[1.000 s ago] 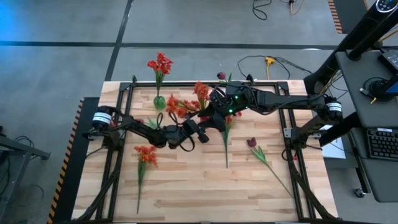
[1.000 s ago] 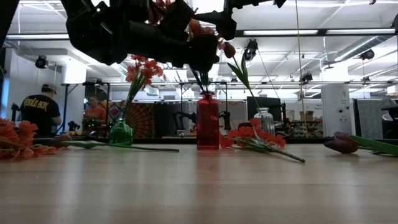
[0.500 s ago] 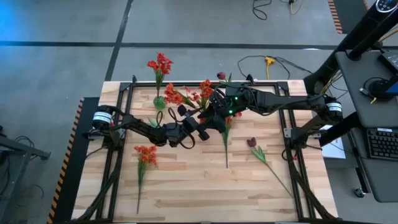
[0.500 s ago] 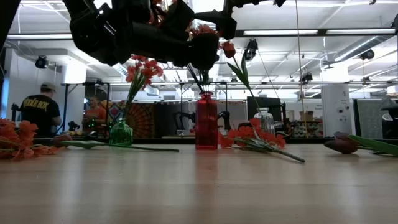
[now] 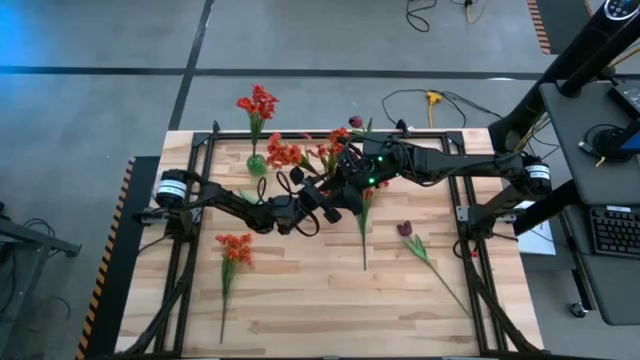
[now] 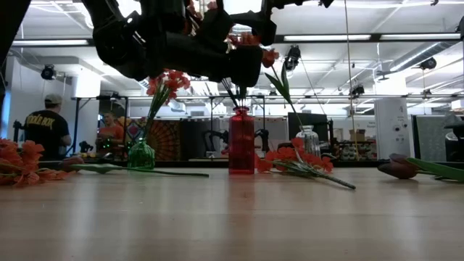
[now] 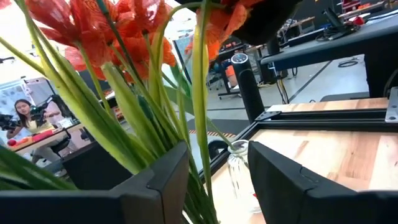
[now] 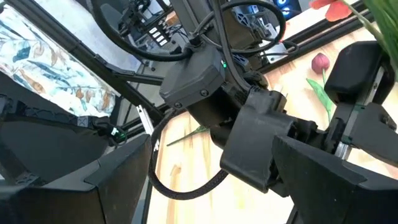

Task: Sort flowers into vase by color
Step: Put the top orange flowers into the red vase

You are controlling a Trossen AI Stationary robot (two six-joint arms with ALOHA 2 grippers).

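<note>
With my left tool [image 7: 214, 171] closing around the orange-red stems [image 7: 199, 118] above the red vase [image 6: 241, 141] and the right tool [image 5: 350, 165] released nearby, I'd lower them straight, stalks gathered.

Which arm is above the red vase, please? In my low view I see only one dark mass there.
Observer: Both. The high view shows the left gripper and the right gripper meeting over the red vase from opposite sides.
Operator: Does the left one have flowers?
Observer: Its wrist view shows green stems with orange-red blooms running right through it. A firm grip I cannot confirm.
Operator: And the right one?
Observer: Open and empty. Its wrist view faces the left arm's wrist.
</note>
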